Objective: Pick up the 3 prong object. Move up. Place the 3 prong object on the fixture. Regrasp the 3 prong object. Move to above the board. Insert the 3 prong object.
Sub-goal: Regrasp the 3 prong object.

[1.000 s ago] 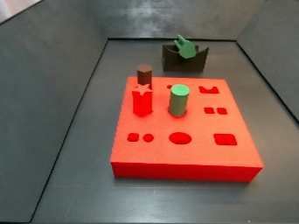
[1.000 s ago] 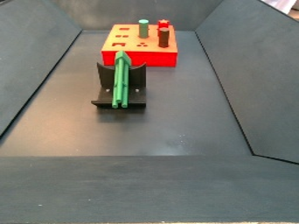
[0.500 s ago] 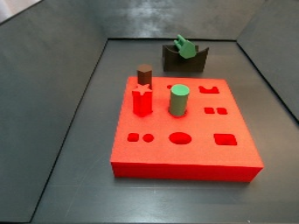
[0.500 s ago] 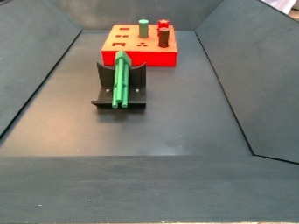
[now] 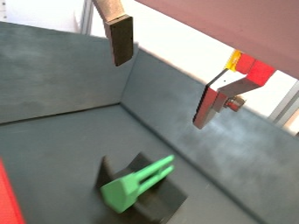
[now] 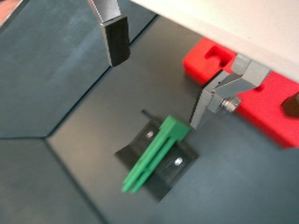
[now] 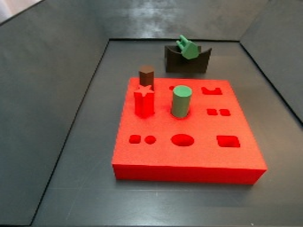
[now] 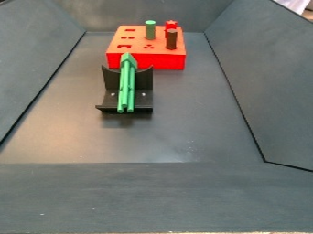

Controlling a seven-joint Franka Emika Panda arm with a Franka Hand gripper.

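Gripper (image 6: 163, 74) hangs high over the fixture (image 6: 153, 159), jaws wide apart, nothing between them (arm absent from both side views). The 3 prong object (image 6: 156, 155) lies across the fixture notch, well short of the board (image 8: 149, 47). Risk: an off-centre regrasp could tip it off.

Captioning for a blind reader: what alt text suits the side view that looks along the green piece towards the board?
A green three-pronged piece lies on a dark fixture on the grey floor, with the red board behind. The end effector shows only in wrist views, open above it.
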